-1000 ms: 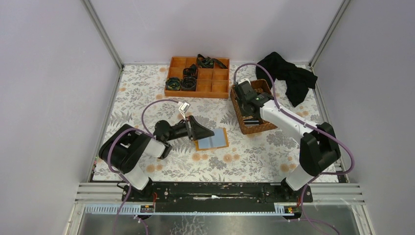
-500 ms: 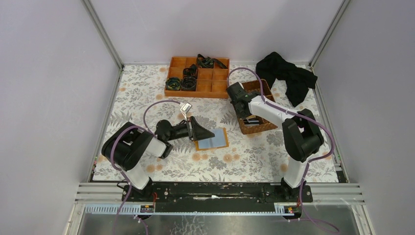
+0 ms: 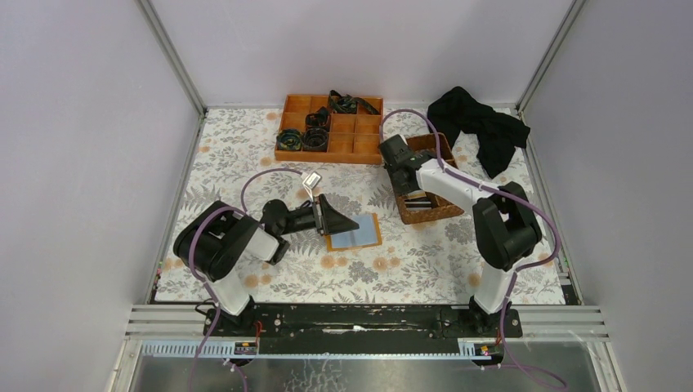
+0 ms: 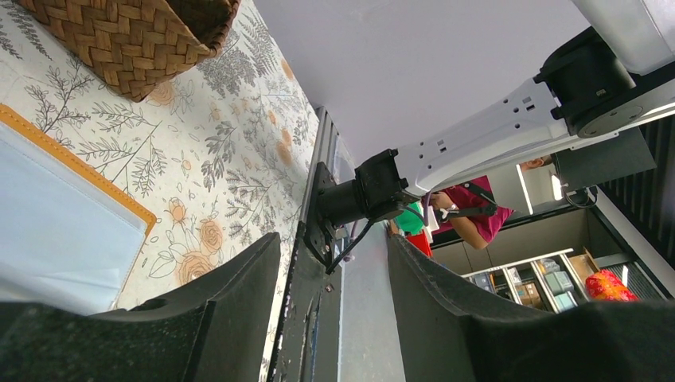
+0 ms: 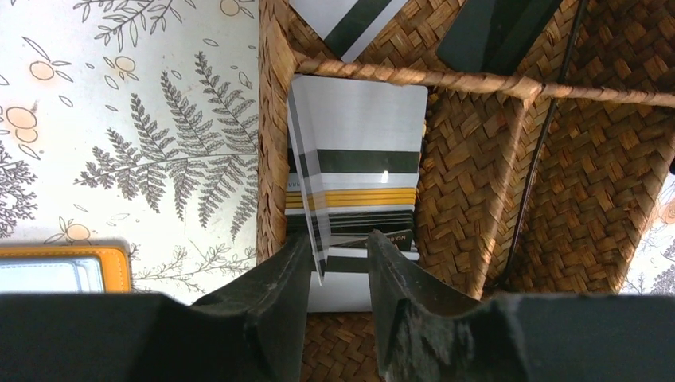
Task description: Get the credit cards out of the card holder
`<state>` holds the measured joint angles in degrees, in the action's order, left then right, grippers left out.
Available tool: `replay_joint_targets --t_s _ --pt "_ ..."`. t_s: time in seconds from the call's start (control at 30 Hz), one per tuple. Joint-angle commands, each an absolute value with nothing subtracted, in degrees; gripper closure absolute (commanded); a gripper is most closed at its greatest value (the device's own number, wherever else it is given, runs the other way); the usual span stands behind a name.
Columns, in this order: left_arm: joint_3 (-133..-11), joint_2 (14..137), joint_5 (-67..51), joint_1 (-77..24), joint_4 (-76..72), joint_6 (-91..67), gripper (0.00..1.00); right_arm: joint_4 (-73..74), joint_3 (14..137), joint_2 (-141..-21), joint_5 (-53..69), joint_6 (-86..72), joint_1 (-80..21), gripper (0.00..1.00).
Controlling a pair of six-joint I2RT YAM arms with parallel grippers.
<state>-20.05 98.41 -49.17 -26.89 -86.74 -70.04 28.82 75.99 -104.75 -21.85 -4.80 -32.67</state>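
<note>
Right gripper point(image 5: 338, 243), seen from its wrist camera, hangs over the wicker basket point(image 5: 477, 199) with its jaws parted by a gap wider than a card is thick. A striped card point(image 5: 306, 167) stands on edge in that gap, close against the finger point(image 5: 271, 302) at 7 o'clock. The jaws do not pinch it, and whether it touches that finger cannot be told. Beneath it several overlapping cards point(image 5: 366, 119), white, black and yellow, lie in the basket. Beyond a woven bar point(image 5: 477, 79), toward 12 o'clock, parts of a white card point(image 5: 350, 20) with a black stripe and a dark card point(image 5: 493, 32) show.

Left gripper point(image 4: 334, 255) hovers nearly level over the table point(image 3: 229, 147), jaws well apart with nothing between them. The card holder point(image 3: 354, 233) lies open and flat near the table's centre, pale blue-grey inside up, orange rim showing. It is at 4 o'clock from the left gripper's tips, which overlap its 10 o'clock corner in the overhead view; contact cannot be judged. The basket stands at 2 o'clock from the holder, apart from it. At the table's 12 o'clock edge sits an orange compartment tray point(image 3: 368, 147) holding black items; a black cloth point(image 3: 482, 126) lies at 1 o'clock.
</note>
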Motion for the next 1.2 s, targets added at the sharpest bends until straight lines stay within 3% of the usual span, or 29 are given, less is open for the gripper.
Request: replay_joint_targets --t_s 0.0,0.37,0.57,0.73,0.97,1.1,1.13,1.17 --pt "-21.4 98.8 -50.3 -26.6 -91.5 -70.1 0.4 27.1 74.3 -99.1 -21.1 -5.8 -32.6 0.6" --pt "-21.8 101.9 -47.4 -26.0 -88.4 -70.9 0.41 22.9 68.2 -84.6 -20.3 -7.8 -32.6 0.6" --pt "-23.6 91.7 -40.1 -26.1 -61.1 -56.0 0.45 18.8 63.6 -81.8 -11.7 -9.2 -32.7 0.6" --pt "-27.2 78.5 -24.0 -26.1 -29.9 -40.0 0.44 11.6 57.5 -80.9 -2.6 -12.7 -34.3 0.58" --pt "-27.2 79.8 -23.3 -26.3 -26.2 -40.3 0.43 7.7 56.7 -86.9 -2.4 -15.5 -41.0 0.61" --pt "-26.0 82.8 -22.2 -26.6 -25.5 -42.6 0.51 4.9 54.7 -90.0 0.1 -17.3 -41.0 0.67" --pt "-25.5 83.2 -21.0 -26.6 -24.7 -43.0 0.58 4.0 54.0 -90.4 1.5 -17.6 -41.0 0.67" --pt "-24.7 83.3 -20.2 -26.7 -24.3 -43.2 0.71 3.0 53.3 -90.8 3.0 -18.3 -41.0 0.67"
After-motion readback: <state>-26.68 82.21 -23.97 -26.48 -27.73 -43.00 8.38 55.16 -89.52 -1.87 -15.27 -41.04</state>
